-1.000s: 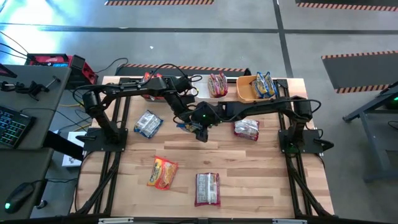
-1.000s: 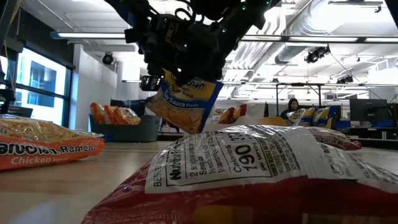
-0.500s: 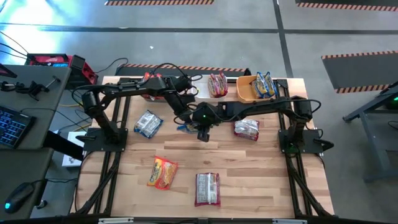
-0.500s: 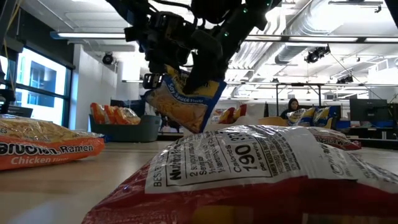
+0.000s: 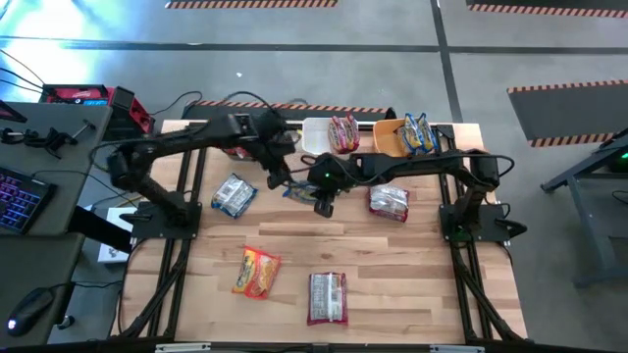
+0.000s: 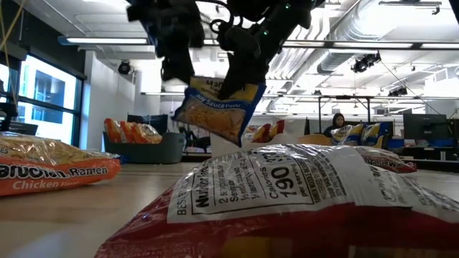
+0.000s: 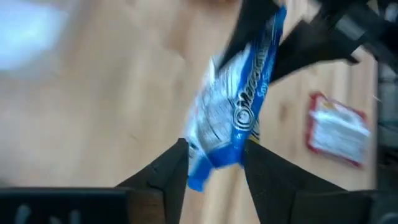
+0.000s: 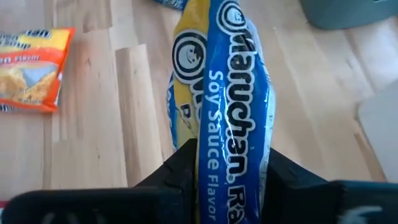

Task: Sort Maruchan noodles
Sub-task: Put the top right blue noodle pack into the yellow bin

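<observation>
- The right gripper (image 8: pixel 229 163) is seen clamped on a crinkly yellow-and-blue plastic Maruchan soy sauce noodle packet (image 8: pixel 227 93), held aloft above the middle of the light wooden table (image 5: pixel 392 284).
- The left gripper (image 7: pixel 214 165) is seen just beside that packet (image 6: pixel 219 111), its dark fingers (image 7: pixel 168 171) parted on either side of the packet's end; contact cannot be told.
- A white-maroon packet (image 5: pixel 389 202) lies just right of the grippers, a blue-white one (image 5: pixel 234 194) to their left.
- An orange-red packet (image 5: pixel 257 271) and another white-maroon packet (image 5: pixel 327 297) lie near the front edge.
- More packets are held by an orange rectangular bin (image 5: pixel 385 145) and a white bin (image 5: pixel 316 137) at the back.
</observation>
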